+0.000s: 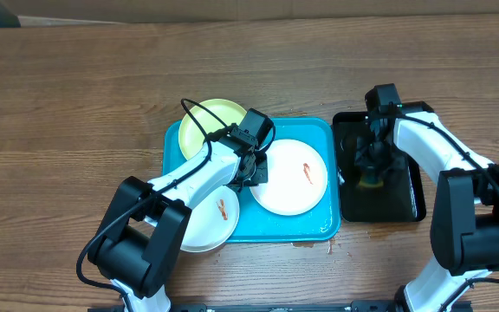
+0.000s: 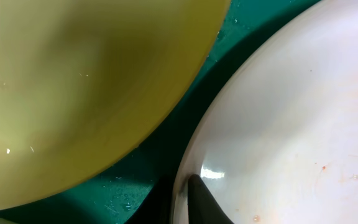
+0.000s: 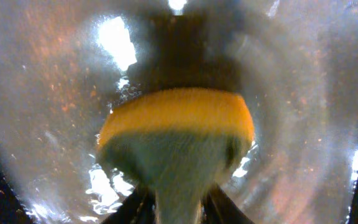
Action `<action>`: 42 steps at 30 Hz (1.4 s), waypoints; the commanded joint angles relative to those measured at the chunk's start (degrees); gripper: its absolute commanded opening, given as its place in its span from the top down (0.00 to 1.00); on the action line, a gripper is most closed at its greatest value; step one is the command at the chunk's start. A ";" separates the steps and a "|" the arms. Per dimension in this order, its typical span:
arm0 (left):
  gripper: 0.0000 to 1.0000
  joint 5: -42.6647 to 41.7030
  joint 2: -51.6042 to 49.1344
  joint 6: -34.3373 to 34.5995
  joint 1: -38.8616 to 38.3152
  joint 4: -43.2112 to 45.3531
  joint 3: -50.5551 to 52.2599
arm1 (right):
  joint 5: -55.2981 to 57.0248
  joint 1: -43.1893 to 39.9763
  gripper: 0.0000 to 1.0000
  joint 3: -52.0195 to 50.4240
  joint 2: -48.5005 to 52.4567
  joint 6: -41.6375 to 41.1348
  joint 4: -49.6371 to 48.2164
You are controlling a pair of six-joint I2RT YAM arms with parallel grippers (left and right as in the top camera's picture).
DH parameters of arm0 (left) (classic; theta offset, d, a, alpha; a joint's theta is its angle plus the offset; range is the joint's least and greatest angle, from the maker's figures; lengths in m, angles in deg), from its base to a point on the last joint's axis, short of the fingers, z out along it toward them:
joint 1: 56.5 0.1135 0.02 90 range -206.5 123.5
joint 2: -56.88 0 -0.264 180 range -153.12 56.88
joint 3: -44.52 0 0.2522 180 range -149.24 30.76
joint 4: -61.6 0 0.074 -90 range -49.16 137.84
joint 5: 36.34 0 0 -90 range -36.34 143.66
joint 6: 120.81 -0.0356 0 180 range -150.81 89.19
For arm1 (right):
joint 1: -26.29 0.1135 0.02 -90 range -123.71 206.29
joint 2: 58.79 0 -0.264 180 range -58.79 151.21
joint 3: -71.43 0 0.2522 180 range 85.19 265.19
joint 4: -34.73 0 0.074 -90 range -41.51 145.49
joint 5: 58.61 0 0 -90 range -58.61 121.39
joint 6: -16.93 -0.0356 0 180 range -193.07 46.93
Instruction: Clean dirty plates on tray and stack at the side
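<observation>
Two grips, left fingers (image 2: 207, 202) pinching white plate (image 1: 293, 178) rim, right fingers (image 3: 225, 205) pinching sponge (image 3: 176, 143)

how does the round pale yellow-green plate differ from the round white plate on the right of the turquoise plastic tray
Colour: the yellow-green plate against the white plate. The white plate bears an orange-brown smear; the yellow-green plate shows none. The white plate lies inside the tray; the yellow-green plate overhangs its far left corner. Both are round, similar in size.
</observation>
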 commanded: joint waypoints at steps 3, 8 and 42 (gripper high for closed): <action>0.88 1.64 -0.90 0.76 -0.31 -0.44 1.11 | 0.63 0.26 0.69 -0.22 -0.20 0.00 -0.55; 0.88 1.64 -0.90 0.74 -0.31 -0.44 1.11 | 1.66 0.26 0.62 -0.22 -0.20 -0.02 -1.18; 0.88 1.64 -0.90 0.74 -0.31 -0.46 1.11 | 2.93 0.22 0.50 4.35 -0.20 -9.11 4.26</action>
